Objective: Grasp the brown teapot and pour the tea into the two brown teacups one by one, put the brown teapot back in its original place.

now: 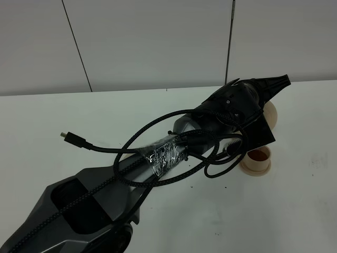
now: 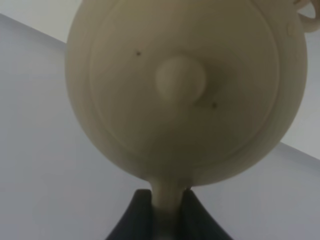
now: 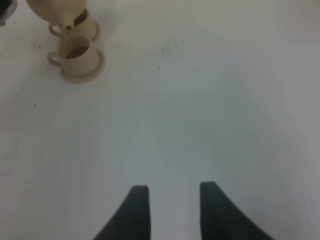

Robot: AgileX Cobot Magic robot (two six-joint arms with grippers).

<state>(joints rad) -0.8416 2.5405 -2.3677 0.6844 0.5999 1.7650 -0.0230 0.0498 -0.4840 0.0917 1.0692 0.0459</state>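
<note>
Brown teapot (image 2: 185, 85) hangs tipped over the far teacup (image 3: 86, 26), left gripper (image 2: 169, 207) squeezing it tight. Right gripper (image 3: 172, 200) is apart, empty. Tip too far and it could slosh onto the table (image 3: 210, 100).

The brown teapot (image 2: 185, 90) is a soft sandy tan all over. It is plain, with two tiny dark dots on its lid. My left gripper (image 2: 167, 200) is black, and my right gripper (image 3: 172, 192) is black too. One teacup (image 3: 80, 57) is the same sandy tan, with dark brown tea inside. The other teacup (image 3: 87, 27) is tan as well. The saucer (image 3: 95, 71) matches them. The desk (image 3: 200, 100) is plain white. My arm (image 1: 79, 211) is dark grey and black. It has a band of shiny, crinkly tape (image 1: 166, 155) on it. The cable (image 1: 95, 146) is black with a woven look. The wall (image 1: 158, 42) is pale grey-white with thin dark lines.
</note>
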